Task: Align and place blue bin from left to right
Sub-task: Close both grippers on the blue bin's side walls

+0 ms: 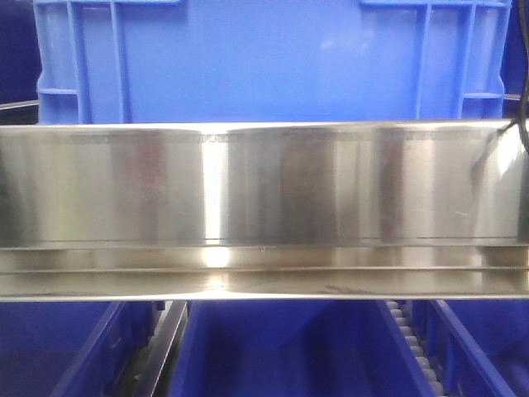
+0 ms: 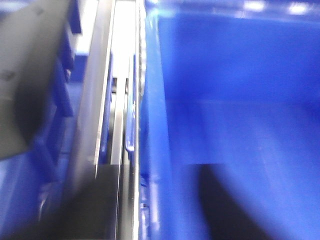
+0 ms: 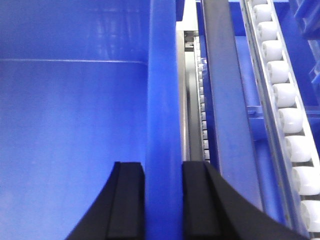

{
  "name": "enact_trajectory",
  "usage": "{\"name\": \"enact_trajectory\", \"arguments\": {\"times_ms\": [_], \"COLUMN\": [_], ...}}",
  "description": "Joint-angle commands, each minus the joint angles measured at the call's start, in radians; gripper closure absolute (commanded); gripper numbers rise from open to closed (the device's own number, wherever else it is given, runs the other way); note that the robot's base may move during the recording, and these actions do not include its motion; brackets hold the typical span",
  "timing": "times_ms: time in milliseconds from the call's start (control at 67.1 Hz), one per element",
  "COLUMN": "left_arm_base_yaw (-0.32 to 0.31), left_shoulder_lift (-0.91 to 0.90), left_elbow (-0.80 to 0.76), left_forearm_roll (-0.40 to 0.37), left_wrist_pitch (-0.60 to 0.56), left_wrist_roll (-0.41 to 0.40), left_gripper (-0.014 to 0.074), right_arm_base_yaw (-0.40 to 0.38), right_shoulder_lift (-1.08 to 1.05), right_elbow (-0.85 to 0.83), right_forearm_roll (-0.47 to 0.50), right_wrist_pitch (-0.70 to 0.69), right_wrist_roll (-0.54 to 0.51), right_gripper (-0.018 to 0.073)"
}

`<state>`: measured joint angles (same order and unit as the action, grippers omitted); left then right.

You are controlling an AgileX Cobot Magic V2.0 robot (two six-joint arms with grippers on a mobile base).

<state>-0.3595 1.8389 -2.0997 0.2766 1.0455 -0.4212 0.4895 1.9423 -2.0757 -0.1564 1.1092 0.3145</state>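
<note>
Our right end effector (image 3: 163, 202) pinches the blue bin (image 3: 75, 150) wall, running twelve-to-six; left end effector (image 2: 25, 95) blurred, we can't tell.

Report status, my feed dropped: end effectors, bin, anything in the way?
Right end effector clamped on bin wall. Left end effector: view blurred, can't tell. Rail and roller track run close beside gripped wall.

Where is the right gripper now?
In the right wrist view the right gripper sits bottom centre, astride a side wall of the blue bin, with the white roller track to its right.
</note>
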Motion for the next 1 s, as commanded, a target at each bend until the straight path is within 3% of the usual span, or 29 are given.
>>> {"name": "enact_trajectory", "arguments": {"times_ms": [0, 223, 372, 983], "left_arm_base_yaw": [-0.011, -0.013, -0.013, -0.013], "left_shoulder_lift": [0.019, 0.064, 0.086, 0.117], "left_elbow": [-0.008, -0.008, -0.008, -0.008], "left_forearm_roll": [-0.002, 0.014, 0.084, 0.084], "left_wrist_pitch": [-0.037, -0.042, -0.042, -0.036], "left_wrist_roll": [-0.005, -0.011, -0.039, -0.052], "left_gripper": [0.0177, 0.0262, 0.0261, 0.0261], "right_arm_base_yaw": [-0.004, -0.004, -0.004, -0.004], "right_shoulder_lift": [0.002, 0.002, 0.002, 0.002], "right_elbow": [-0.004, -0.004, -0.004, -0.004], "right_forearm_roll": [-0.015, -0.015, -0.015, -0.015], "right_wrist_pitch": [0.005, 0.005, 0.005, 0.005], "right_wrist_roll": [0.001, 0.001, 0.001, 0.001], "right_gripper": [0.0636, 0.0636, 0.0636, 0.0636]}}
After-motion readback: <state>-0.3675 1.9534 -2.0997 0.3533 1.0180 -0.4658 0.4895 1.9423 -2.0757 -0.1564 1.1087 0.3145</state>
